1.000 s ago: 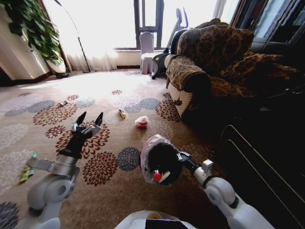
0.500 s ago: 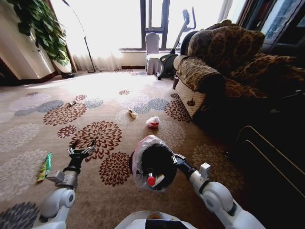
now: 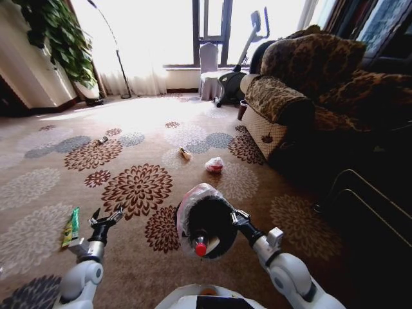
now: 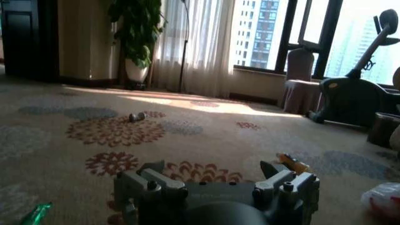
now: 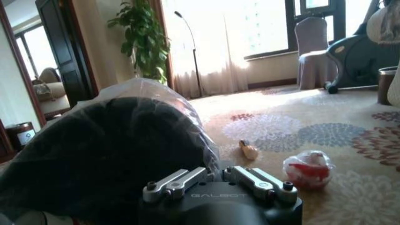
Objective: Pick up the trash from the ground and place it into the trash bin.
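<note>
Carpet from the head view: right gripper (image 3: 235, 217) clamped on the rim of the trash bin (image 3: 206, 222), held tipped at 6 o'clock w/ mouth facing back toward the robot, and a clear bottle (image 3: 201, 246) w/ red cap already inside. Left gripper (image 3: 107, 217) low at 8 o'clock, fingers spread, nothing in them. Green wrapper (image 3: 70, 226) lies just beside it, further toward 9; yellowish scrap (image 3: 185, 154) and white-red wad (image 3: 214, 165) sit close together at 12, well apart from both arms. Left wrist view: left gripper's fingers wide apart over the carpet, wrapper's green tip (image 4: 36, 214) at the edge, scrap (image 4: 292, 164) and wad (image 4: 384, 199) further off. Right wrist view: bin's black wall and crinkled bag (image 5: 125, 154) right against the closed fingers, wad (image 5: 307, 169) and scrap (image 5: 248, 149) beyond. Handling guess: wrapper is featherlight, thin, slippery, flat on the pile, so pinch a raised edge or crease; wad is soft, squashes, take it across the middle.
</note>
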### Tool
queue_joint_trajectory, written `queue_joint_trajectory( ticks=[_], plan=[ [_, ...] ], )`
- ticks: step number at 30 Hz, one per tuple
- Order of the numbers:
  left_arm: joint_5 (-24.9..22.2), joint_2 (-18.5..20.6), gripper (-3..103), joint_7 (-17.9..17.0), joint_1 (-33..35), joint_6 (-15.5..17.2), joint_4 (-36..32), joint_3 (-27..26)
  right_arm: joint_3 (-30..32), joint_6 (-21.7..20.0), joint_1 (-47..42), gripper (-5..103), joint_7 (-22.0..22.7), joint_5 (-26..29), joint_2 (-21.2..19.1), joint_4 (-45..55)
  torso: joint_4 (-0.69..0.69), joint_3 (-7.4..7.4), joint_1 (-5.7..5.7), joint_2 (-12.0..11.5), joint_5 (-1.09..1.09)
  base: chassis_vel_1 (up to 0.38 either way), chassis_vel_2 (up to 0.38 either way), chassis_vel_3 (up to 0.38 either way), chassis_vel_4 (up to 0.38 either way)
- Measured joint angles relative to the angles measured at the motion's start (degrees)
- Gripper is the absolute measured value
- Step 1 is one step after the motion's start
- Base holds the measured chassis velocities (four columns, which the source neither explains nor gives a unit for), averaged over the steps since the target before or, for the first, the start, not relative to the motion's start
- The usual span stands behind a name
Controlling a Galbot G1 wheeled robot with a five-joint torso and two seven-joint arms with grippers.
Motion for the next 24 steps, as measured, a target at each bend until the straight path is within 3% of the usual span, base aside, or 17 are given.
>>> queue_joint_trajectory(
  ticks=[9, 17, 24],
  plan=[
    [0.34, 0.14, 100, -0.35, -1.12, -0.18, 1.34, 1.03, 0.29, 1.41, -0.74, 0, -0.04, -0.09, -0.12, -0.06, 0.00, -0.01, -0.01, 0.00, -0.03, 0.266, 0.017, -0.267, 0.005],
    [-0.11, -0.22, 100, -0.36, -1.02, -0.41, 2.31, 1.08, 0.02, 1.57, -0.81, 0, 0.00, -0.36, 0.06, -0.52, -0.02, 0.00, 0.00, 0.00, 0.00, 0.179, -0.248, -0.164, 0.258],
    [-0.24, -0.31, 100, -0.27, -1.03, -0.83, 2.64, 1.10, -0.30, 1.92, -1.06, 0, 0.00, -1.04, 0.34, -0.83, -0.01, -0.02, -0.03, 0.00, 0.01, 0.328, -0.284, -0.330, 0.294]
  ],
)
